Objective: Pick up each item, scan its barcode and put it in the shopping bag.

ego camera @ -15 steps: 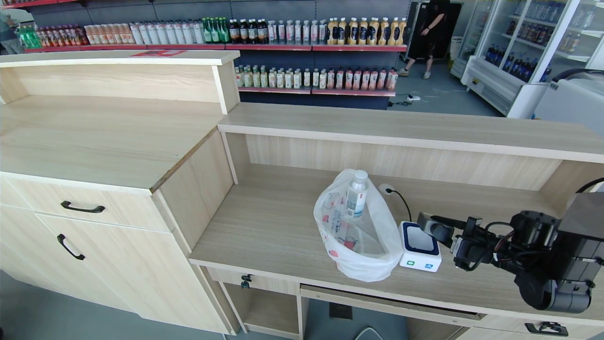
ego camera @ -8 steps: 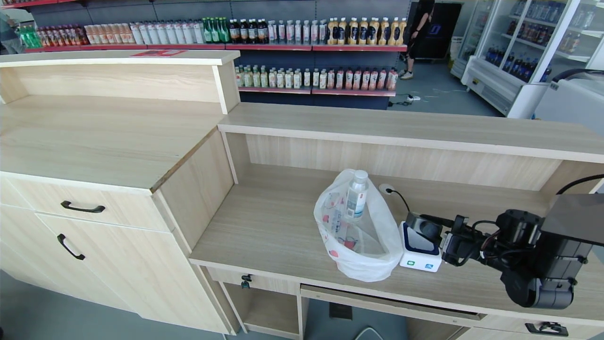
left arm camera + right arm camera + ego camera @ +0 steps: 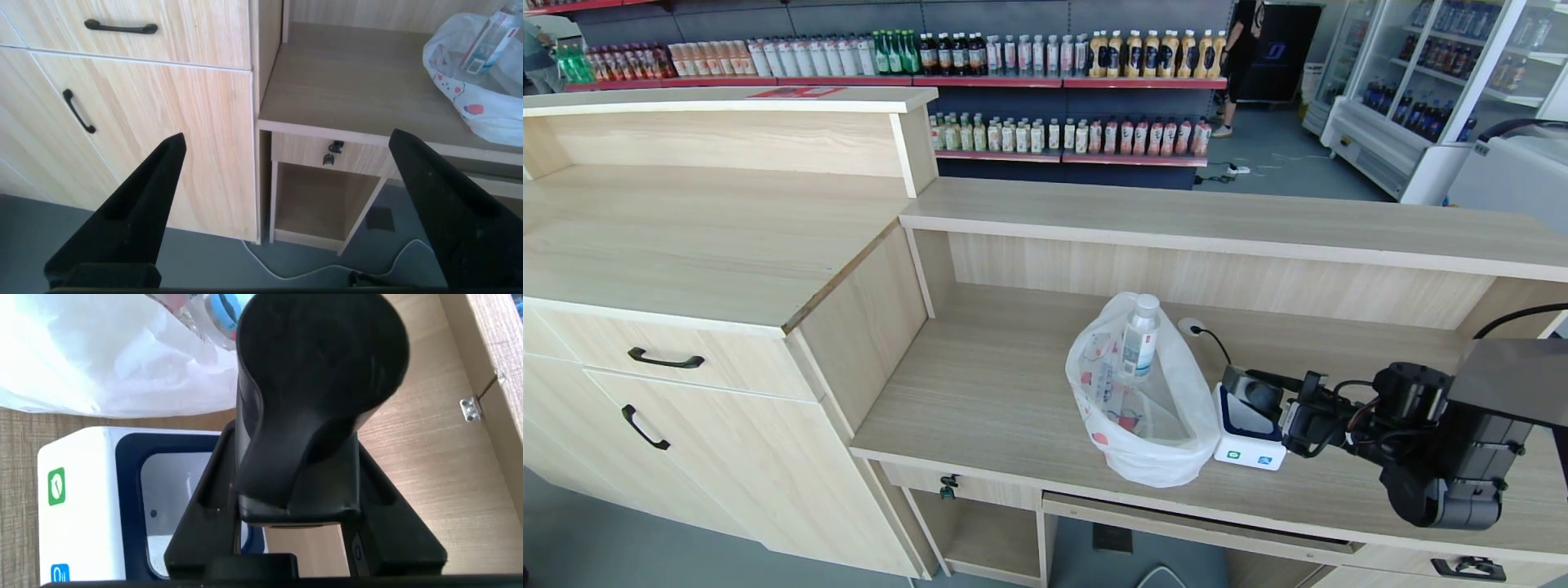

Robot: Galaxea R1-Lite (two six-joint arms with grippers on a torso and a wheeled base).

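A white shopping bag point(image 3: 1152, 425) with red prints stands open on the lower counter point(image 3: 980, 400), with a clear bottle point(image 3: 1140, 336) upright inside it. Right beside the bag sits a white scanner box point(image 3: 1250, 445) with a dark blue top. My right gripper point(image 3: 1262, 396) is shut on a black handheld object with a rounded head point(image 3: 319, 367), held just over that box point(image 3: 90, 498). The bag point(image 3: 98, 367) lies just left of it. My left gripper point(image 3: 286, 139) hangs open and empty, high in front of the cabinet, with the bag point(image 3: 482, 98) off to one side.
A tall wooden cabinet point(image 3: 686, 245) with black drawer handles point(image 3: 666, 359) stands left of the counter. A raised shelf point(image 3: 1225, 220) runs along the counter's back. A black cable point(image 3: 1217, 343) plugs in behind the bag. Store shelves of bottles point(image 3: 1013, 57) line the far wall.
My right arm has moved left with the black object, from beside the white scanner box to just over it. Bag and bottle have not moved.
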